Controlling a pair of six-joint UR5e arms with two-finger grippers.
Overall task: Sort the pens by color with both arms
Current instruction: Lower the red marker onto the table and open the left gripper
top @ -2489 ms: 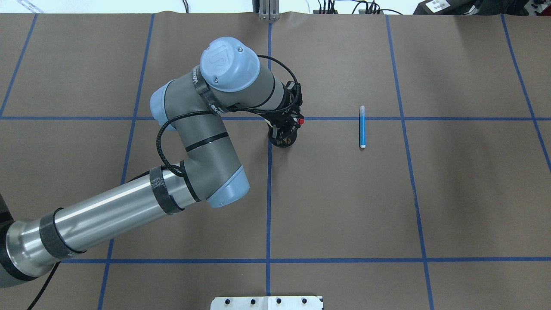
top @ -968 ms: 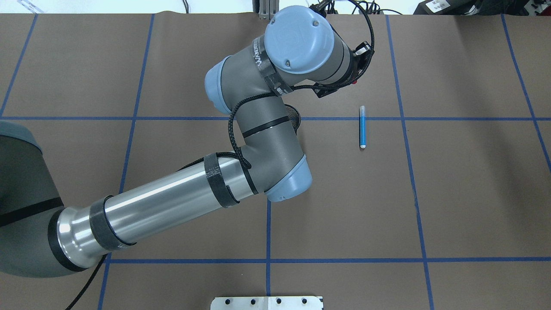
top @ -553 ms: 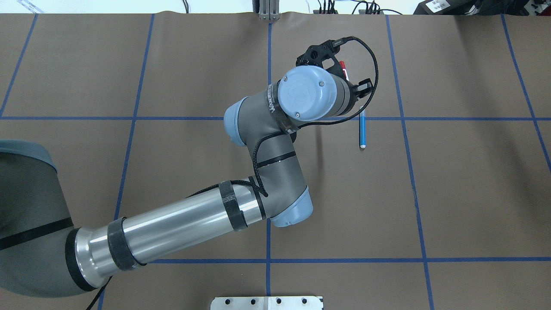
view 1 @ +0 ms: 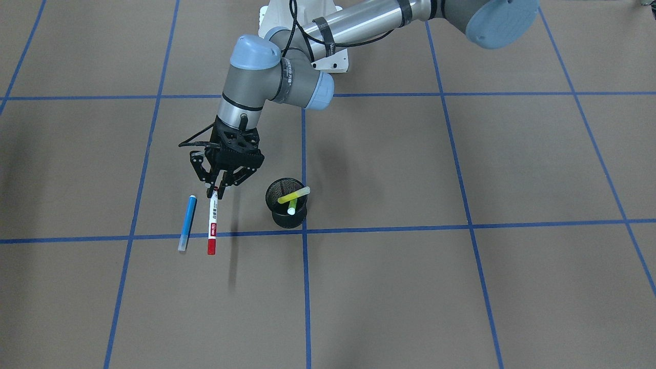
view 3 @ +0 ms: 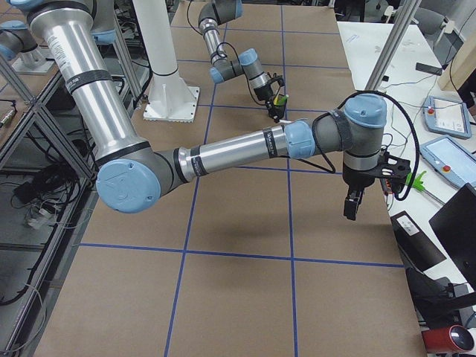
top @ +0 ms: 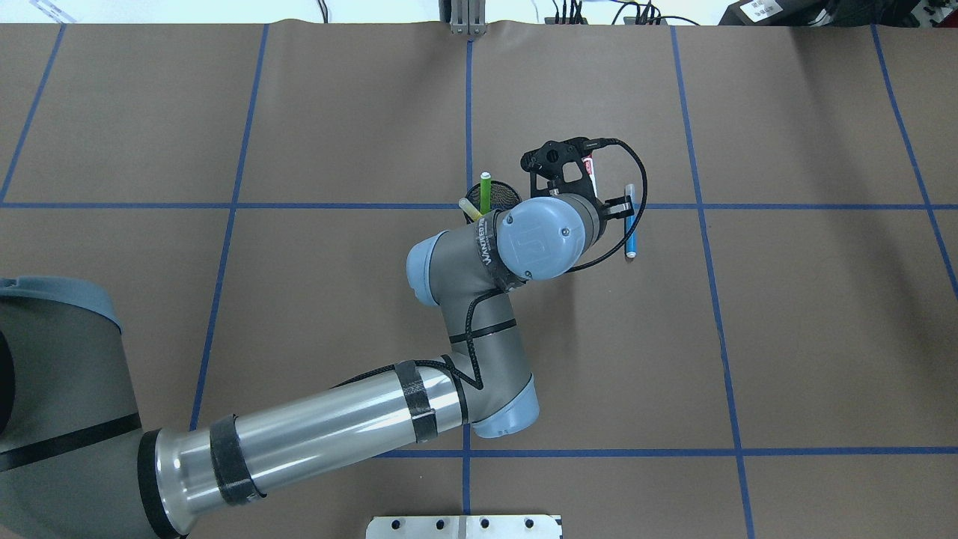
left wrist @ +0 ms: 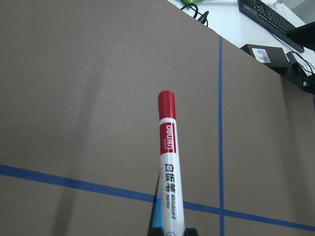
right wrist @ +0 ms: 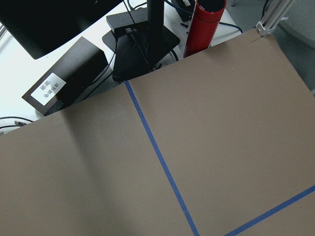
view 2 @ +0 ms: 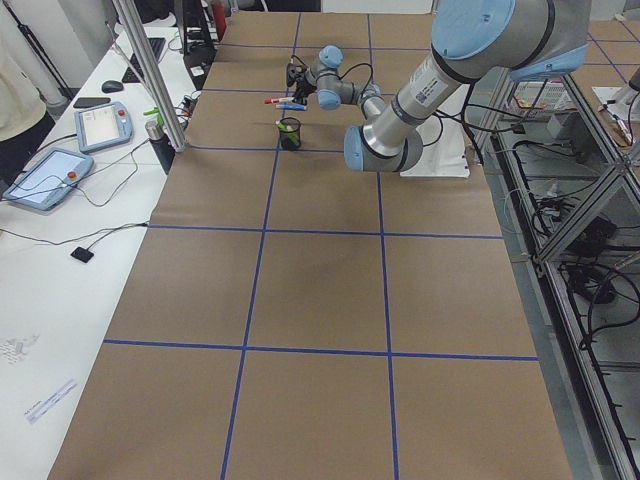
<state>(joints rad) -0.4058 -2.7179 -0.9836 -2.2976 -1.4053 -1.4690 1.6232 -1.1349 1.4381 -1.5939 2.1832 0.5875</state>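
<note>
My left gripper (view 1: 217, 188) is shut on one end of the white-barrelled pen with red ends (view 1: 212, 225). That pen hangs above the table and casts a shadow beside it; it shows in the middle of the left wrist view (left wrist: 168, 157). Close beside it the blue pen (view 1: 187, 221) lies flat on the brown table; from overhead the wrist partly covers this blue pen (top: 631, 238). A yellow pen (view 1: 293, 195) and a lime green pen (top: 485, 193) stand in the black mesh cup (view 1: 287, 212). My right gripper (view 3: 349, 208) hangs far off near the table's end; whether it is open or shut cannot be told.
Blue tape lines divide the brown table cover. The white pedestal base (view 1: 328, 56) sits at the robot's side. Tablets and cables lie on a side bench (view 2: 50, 175), where a person (view 2: 15, 90) stands. A red bottle (right wrist: 206, 19) stands beyond the table edge.
The left arm lifted the red-ended pen out of the cup, swung it to the right, then drew back towards the blue pen. The cup with its green and yellow pens is uncovered.
</note>
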